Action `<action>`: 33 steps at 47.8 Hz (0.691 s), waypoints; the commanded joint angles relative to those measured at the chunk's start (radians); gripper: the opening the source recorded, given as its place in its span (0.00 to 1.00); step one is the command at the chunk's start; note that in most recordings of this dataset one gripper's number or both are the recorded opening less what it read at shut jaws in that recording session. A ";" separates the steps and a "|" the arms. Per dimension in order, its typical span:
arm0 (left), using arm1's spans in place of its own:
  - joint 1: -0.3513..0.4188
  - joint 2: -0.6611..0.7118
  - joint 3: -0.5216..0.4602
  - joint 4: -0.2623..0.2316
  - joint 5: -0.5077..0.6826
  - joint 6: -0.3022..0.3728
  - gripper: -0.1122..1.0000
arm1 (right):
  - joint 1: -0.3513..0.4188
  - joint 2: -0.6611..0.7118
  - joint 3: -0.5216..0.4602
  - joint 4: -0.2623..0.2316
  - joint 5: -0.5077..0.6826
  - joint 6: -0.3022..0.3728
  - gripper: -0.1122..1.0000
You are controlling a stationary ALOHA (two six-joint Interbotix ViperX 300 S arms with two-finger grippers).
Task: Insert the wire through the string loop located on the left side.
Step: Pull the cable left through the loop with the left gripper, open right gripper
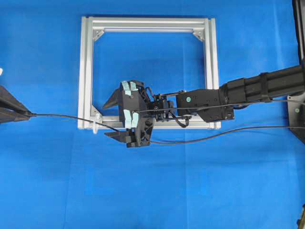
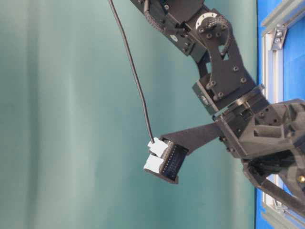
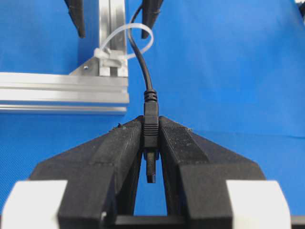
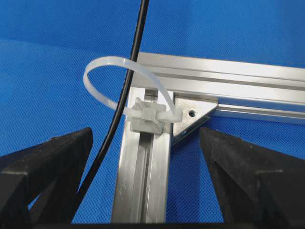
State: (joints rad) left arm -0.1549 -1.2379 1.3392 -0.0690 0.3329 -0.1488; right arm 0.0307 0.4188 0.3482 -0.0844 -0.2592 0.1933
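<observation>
A silver frame point(image 1: 86, 71) is lying on the blue desk point(image 1: 47, 181). The right end effector point(image 1: 112, 118) is gaping over its lower-left corner, while the left end effector point(image 1: 29, 114) is pinching the wire point(image 1: 66, 116) at the picture's edge.

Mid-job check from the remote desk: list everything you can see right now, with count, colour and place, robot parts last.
wire: one, thin black, runs from the left end effector through the string loop and on to the right; its plug is pinched between the left jaws.
string loop: one, whitish translucent tie, on the frame's lower-left corner; the wire passes through it.
aluminium frame: one, silver, square, centre of the blue cloth.
corner brackets: silver, inside the frame corners.
blue cloth: one, covers the table.
left end effector: black, shut on the plug, at the left edge of the overhead view.
right end effector: black, jaws wide open, straddling the loop corner.
</observation>
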 commanded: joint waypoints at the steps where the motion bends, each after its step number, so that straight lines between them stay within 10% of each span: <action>1: 0.002 0.005 -0.017 0.003 -0.009 0.003 0.17 | 0.000 -0.031 -0.009 -0.002 -0.006 0.000 0.95; 13: 0.003 0.003 -0.018 0.003 -0.006 0.000 0.20 | 0.002 -0.031 -0.009 -0.002 -0.006 0.000 0.95; 26: 0.002 0.000 -0.018 0.005 -0.005 0.000 0.85 | 0.005 -0.031 -0.011 -0.002 -0.006 0.000 0.95; 33: 0.002 0.000 -0.018 0.006 -0.005 0.000 0.81 | 0.005 -0.031 -0.012 0.000 -0.006 0.000 0.95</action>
State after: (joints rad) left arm -0.1534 -1.2441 1.3392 -0.0675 0.3329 -0.1488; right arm 0.0322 0.4188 0.3482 -0.0844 -0.2592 0.1933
